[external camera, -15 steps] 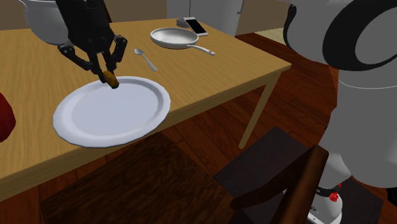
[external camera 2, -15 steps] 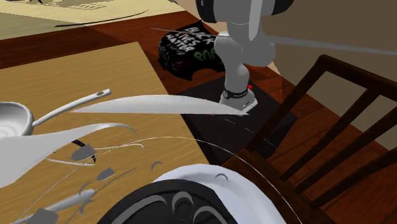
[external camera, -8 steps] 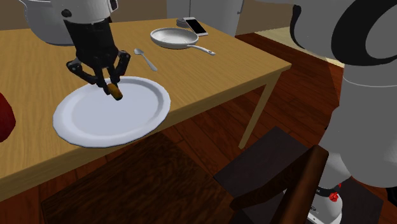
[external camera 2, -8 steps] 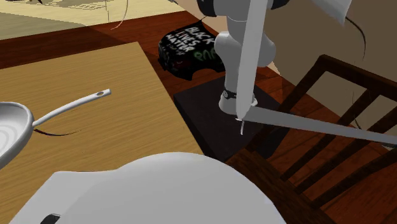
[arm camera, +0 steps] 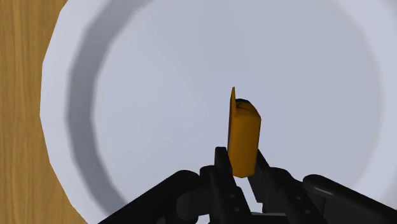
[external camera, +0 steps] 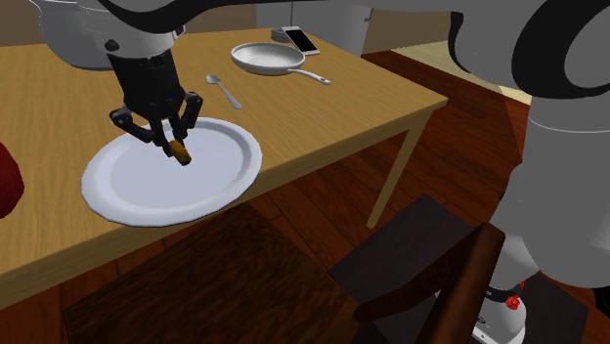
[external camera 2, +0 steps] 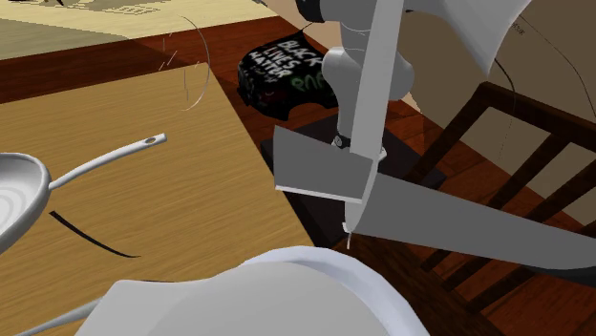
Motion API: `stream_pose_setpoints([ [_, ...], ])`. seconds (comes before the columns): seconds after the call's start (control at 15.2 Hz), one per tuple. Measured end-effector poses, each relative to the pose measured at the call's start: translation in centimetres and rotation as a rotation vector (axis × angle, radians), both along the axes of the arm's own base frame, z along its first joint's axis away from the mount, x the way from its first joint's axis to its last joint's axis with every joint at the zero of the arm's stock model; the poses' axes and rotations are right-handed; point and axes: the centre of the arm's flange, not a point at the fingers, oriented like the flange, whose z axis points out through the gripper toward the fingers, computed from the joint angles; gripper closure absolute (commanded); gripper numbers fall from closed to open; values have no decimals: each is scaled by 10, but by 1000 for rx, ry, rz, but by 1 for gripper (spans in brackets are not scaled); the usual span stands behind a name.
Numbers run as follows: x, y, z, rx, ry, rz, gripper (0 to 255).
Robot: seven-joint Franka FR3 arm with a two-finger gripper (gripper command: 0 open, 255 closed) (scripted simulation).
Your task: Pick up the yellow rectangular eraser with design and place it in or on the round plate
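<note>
My black gripper [external camera: 176,144] hangs just above the far part of the round white plate [external camera: 137,191] in the shoulder view. It is shut on a small orange-yellow eraser [external camera: 179,150], which sticks out below the fingertips. In the wrist view the eraser [arm camera: 243,137] stands clasped between the two fingers [arm camera: 222,175], with the plate's [arm camera: 159,76] white well right under it. The eraser is still above the plate; whether it touches it I cannot tell.
On the wooden table [external camera: 323,107] lie a spoon [external camera: 224,90], a grey frying pan [external camera: 267,59] and a phone [external camera: 301,40] at the far side. A large grey pot [external camera: 73,39] stands behind the gripper. A dark chair [external camera: 430,264] stands near the stand.
The gripper has moved with the eraser from the plate's far rim inward and lower over the plate. The grip has stayed shut.
</note>
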Motion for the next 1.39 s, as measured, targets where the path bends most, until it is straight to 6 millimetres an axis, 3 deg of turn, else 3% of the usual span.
stream_pose_setpoints([
  [0.2, 0, 0, 0, 0, 0, 0, 255],
  [0.26, 0, 0, 0, 0, 0, 0, 0],
  [0.66, 0, 0, 0, 0, 0, 0, 0],
  [0.99, 2, 1, 45, 1, -1, 0, 0],
  [1.39, 0, 0, 50, 0, 0, 0, 0],
])
